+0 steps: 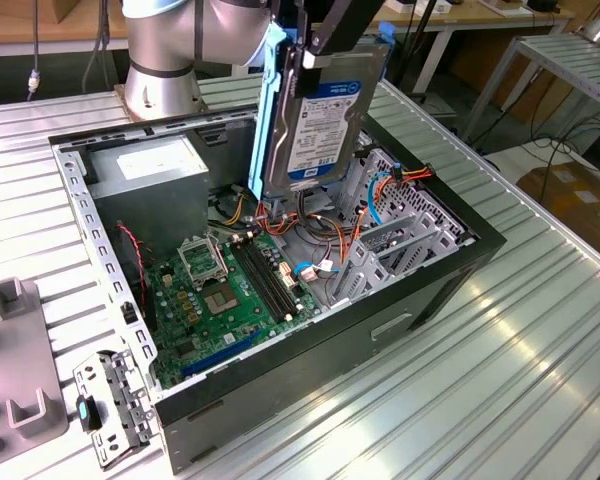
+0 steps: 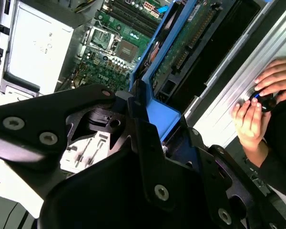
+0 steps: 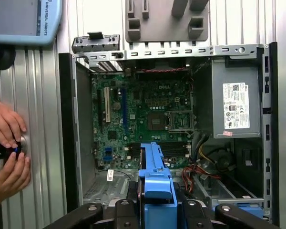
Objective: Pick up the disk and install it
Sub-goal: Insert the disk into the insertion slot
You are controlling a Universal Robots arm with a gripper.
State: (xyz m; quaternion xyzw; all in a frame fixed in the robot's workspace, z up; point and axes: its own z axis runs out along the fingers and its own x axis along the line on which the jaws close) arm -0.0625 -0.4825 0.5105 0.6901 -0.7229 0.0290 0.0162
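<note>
The disk (image 1: 321,112) is a grey hard drive with a white and blue label and a blue plastic frame along its edges. It hangs upright, label side toward the exterior view, above the back of the open computer case (image 1: 76,205). My gripper (image 1: 308,48) is shut on its upper end. In the second wrist view the disk's (image 2: 183,45) blue frame runs away from the gripper (image 2: 155,119) toward the motherboard. In the first wrist view the disk's blue frame (image 3: 155,179) sits between the black fingers (image 3: 129,193), over the case's cables.
Inside the case lie the motherboard (image 1: 230,290), a grey power supply (image 1: 145,175) with a white sticker, and metal drive bays (image 1: 405,235) with orange and blue cables. A grey fixture (image 1: 15,380) and a small bracket (image 1: 110,405) lie beside the case. A person's hands (image 3: 7,148) rest on the table.
</note>
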